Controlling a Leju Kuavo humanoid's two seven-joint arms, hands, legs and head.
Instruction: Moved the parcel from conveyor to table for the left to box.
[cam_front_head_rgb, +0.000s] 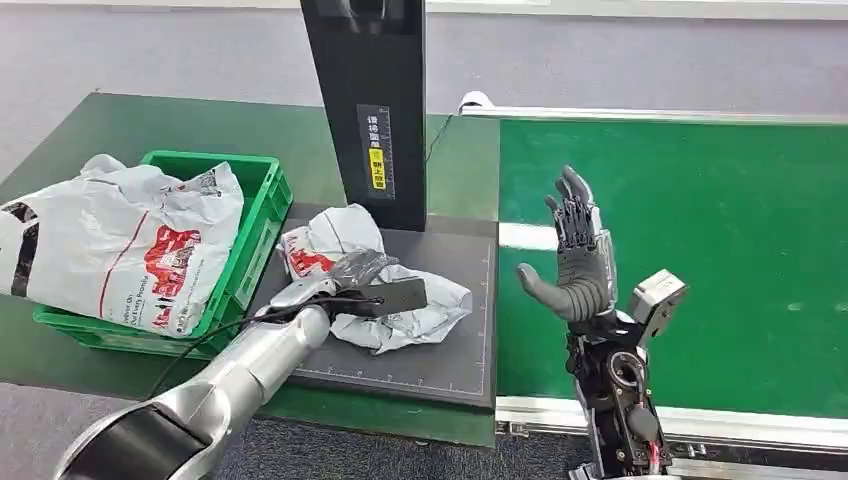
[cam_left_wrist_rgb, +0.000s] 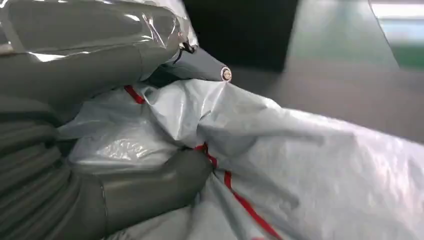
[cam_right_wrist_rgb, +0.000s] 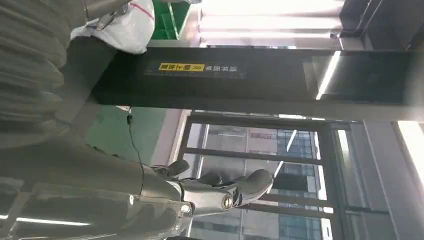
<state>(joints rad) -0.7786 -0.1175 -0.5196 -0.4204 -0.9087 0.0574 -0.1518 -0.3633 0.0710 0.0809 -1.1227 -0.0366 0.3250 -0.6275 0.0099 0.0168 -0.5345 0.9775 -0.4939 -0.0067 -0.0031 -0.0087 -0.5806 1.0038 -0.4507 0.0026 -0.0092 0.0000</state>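
1. White plastic, soft and crinkly, is what the parcel (cam_front_head_rgb: 385, 285) is made of. It lies on the dark mat (cam_front_head_rgb: 455, 355) on the table (cam_front_head_rgb: 120, 125), just beside the green box (cam_front_head_rgb: 262, 190).
2. The left hand (cam_front_head_rgb: 362, 275) rests on top of the parcel, and in the left wrist view its thumb (cam_left_wrist_rgb: 150, 192) and fingers (cam_left_wrist_rgb: 100, 55) close around the crumpled bag, so I think it is holding it.
3. The bag is slippery. If the hand only has a thin fold, the parcel could slide out on the way up.
4. The box already has a big bag (cam_front_head_rgb: 125, 245) in it that sticks out over the side. The new parcel might not fit and could roll off.
5. The black post (cam_front_head_rgb: 370, 100) stands close behind. A high swing could bump it.
6. The right hand (cam_front_head_rgb: 578, 255) is up over the green conveyor (cam_front_head_rgb: 700, 230), fingers spread, holding nothing.
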